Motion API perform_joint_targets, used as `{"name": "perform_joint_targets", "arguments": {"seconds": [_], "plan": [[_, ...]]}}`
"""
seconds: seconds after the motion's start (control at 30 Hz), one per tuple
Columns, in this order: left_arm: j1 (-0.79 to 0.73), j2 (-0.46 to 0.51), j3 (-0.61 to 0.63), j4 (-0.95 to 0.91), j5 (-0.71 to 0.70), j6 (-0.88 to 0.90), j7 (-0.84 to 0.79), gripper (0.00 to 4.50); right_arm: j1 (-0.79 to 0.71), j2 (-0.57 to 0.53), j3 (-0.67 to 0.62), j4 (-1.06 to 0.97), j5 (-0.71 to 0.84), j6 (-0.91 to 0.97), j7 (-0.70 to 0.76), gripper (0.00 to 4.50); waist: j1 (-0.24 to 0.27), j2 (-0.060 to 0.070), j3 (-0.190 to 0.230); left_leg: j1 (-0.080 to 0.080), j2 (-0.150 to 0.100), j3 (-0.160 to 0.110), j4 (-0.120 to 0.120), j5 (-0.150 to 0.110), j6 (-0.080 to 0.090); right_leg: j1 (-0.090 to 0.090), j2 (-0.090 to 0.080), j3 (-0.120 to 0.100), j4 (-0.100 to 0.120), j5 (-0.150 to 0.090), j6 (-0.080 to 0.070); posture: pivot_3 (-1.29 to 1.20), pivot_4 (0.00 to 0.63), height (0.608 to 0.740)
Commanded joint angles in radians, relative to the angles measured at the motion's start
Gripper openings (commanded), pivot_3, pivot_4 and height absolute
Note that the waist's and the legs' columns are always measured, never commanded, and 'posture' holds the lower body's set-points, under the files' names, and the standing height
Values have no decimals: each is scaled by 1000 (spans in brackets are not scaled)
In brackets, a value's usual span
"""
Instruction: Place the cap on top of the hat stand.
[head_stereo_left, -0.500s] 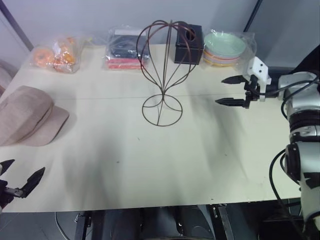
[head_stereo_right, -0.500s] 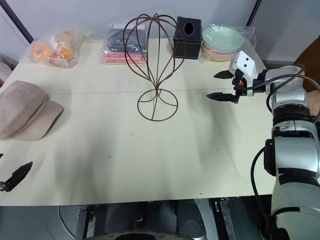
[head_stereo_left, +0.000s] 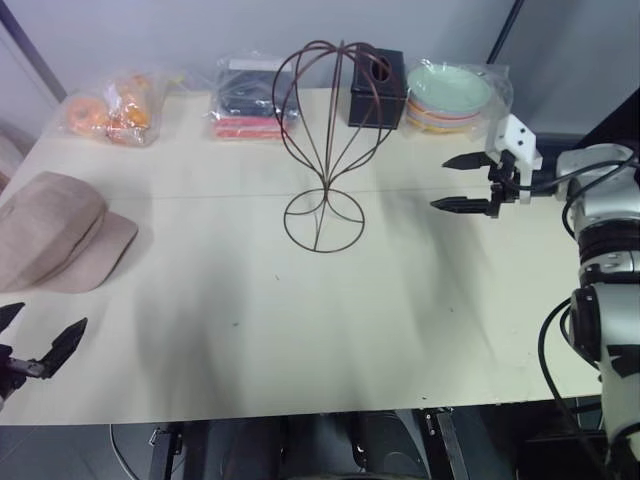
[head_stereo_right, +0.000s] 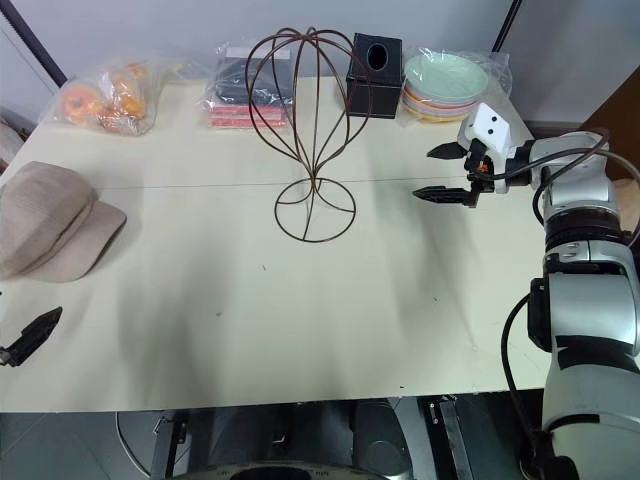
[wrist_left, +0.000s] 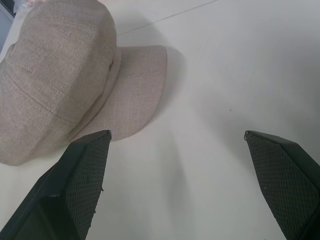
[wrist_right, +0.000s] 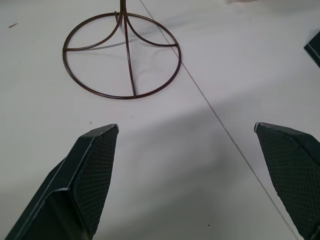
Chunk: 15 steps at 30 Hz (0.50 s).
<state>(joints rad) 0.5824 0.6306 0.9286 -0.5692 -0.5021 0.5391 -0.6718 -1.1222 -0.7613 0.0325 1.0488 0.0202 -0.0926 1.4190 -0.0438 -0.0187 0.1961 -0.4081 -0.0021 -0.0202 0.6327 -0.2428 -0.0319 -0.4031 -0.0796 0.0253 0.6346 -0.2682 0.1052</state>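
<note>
Left wrist view: the cap (wrist_left: 65, 75) is seen as a soft beige-tan piece of coarse woven fabric, with a puffy panelled crown and a short flat brim, lying on the smooth pale counter (wrist_left: 225, 75). It is found at the counter's left side, near the left gripper (head_stereo_left: 35, 345) and apart from it. That gripper's two black fingers (wrist_left: 75, 185), whose inner pads are cross-hatched, are spread wide with nothing between them.

The hat stand (head_stereo_left: 330, 140) is placed upright at the middle of the counter, well apart from the cap. It is made of thin dark-brown wire: a balloon-shaped head of curved loops, a narrow neck and a round ring base crossed by wire spokes. Nothing is carried on its head.

To the right of the stand the right gripper (head_stereo_left: 465, 182) is held above the counter, its textured black fingers wide apart and empty.

Along the far edge are set a clear bag of orange items (head_stereo_left: 115, 108), a bagged flat package (head_stereo_left: 250, 100), a black cube box (head_stereo_left: 378, 88) with a round hole in its top, and a stack of pastel plates (head_stereo_left: 450, 95) in clear wrap. No writing can be read.
</note>
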Motion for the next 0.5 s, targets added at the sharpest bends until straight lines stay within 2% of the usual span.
{"name": "perform_joint_targets", "arguments": {"seconds": [0.03,0.1,0.17,0.23,0.37,0.5], "plan": [[-16,33,-34,-68,74,-18,50,4500,-39,-13,-20,-23,17,9,2,4461,1,0,0,0,0,0,0,0,0,0,0,0,0,0,0,0,150,740],[-23,63,-92,-108,167,-18,95,4500,-36,-16,-23,-51,29,24,22,4461,2,0,0,0,0,0,0,0,0,0,0,0,0,0,0,0,150,740],[-79,121,-219,-150,336,44,225,4500,10,-39,-28,-238,124,160,138,4461,2,1,0,0,-1,0,0,0,0,1,0,0,0,0,0,0,150,740],[-152,153,-340,-176,452,108,330,4500,73,-72,-20,-463,240,324,193,4461,8,2,0,0,-1,-1,0,0,0,0,0,0,3,1,2,0,150,740],[-264,209,-567,-157,701,218,477,4500,149,-102,-75,-815,449,654,181,4461,5,2,0,0,-1,-6,0,0,0,-1,0,0,6,1,2,0,150,740],[-414,178,-772,-35,831,294,554,4500,201,-116,-150,-1077,648,899,103,4461,7,2,0,0,-1,-7,1,0,0,-3,1,-1,11,0,2,0,150,740]]}}
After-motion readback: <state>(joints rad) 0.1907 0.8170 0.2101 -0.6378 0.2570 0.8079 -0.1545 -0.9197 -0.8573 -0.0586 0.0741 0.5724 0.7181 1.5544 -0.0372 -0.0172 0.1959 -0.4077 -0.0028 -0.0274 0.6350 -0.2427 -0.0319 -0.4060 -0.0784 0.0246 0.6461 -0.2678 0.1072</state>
